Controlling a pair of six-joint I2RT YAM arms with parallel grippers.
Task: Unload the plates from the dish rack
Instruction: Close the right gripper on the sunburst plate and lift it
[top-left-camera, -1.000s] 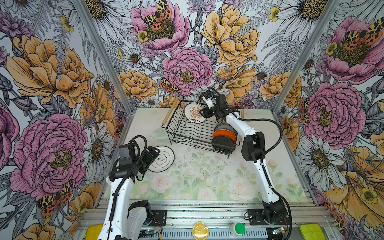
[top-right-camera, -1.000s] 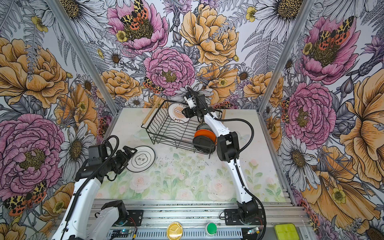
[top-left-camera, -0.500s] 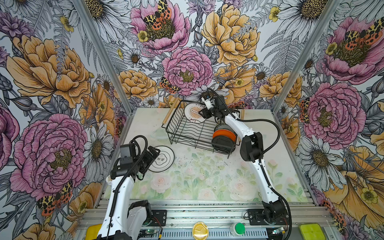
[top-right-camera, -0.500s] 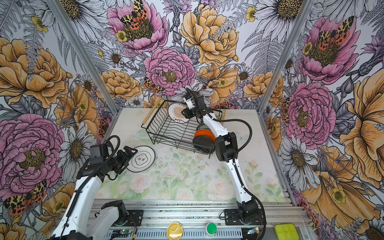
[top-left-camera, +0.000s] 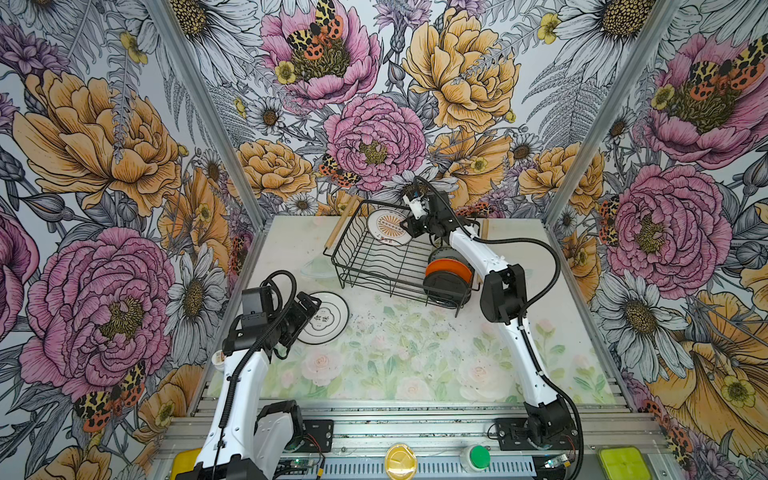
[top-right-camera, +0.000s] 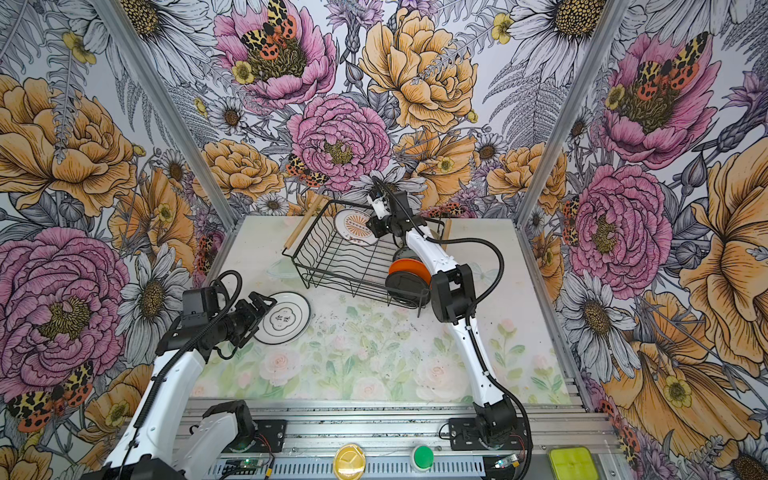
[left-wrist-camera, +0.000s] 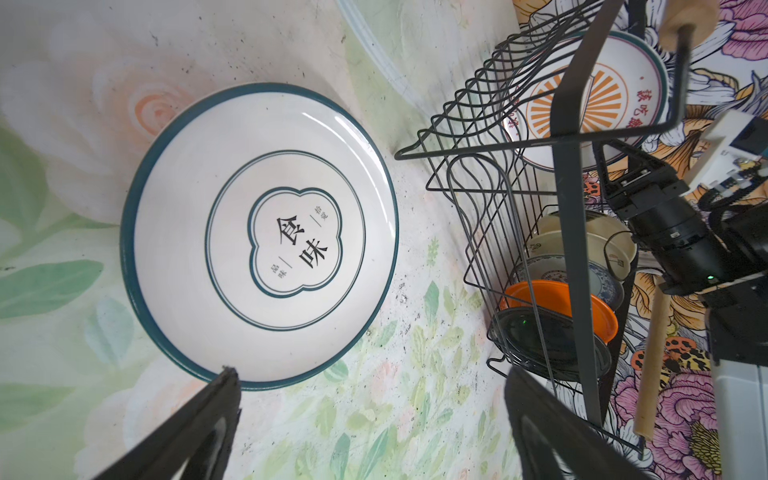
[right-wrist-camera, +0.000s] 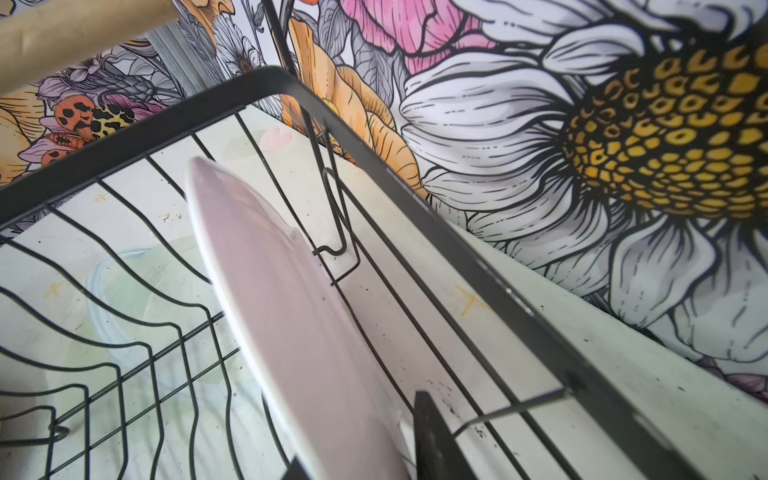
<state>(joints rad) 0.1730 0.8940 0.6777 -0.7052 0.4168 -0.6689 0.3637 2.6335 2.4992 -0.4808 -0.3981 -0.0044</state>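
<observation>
The right claw (top-left-camera: 406, 225) has the rim of the upright sunburst plate (top-left-camera: 386, 227) between its fingers, inside the dish rack (right-wrist-camera: 457, 253); whether it is clamped cannot be told. The left claw (left-wrist-camera: 372, 374) gapes wide, and the teal-rimmed plate (left-wrist-camera: 259, 237) lies flat just ahead of it.

Orange-sunburst plate (top-left-camera: 387, 227), black rack (top-left-camera: 375, 262)

The flat-lying teal-rimmed white plate (left-wrist-camera: 257, 232) bears large black 食味 at its centre, flanked by smaller characters that look like 品味 and 拾瓷, while the orange-sunburst plate (left-wrist-camera: 615, 95) standing in the dish rack (left-wrist-camera: 569, 208) shows red 該吃, the rest hidden.
</observation>
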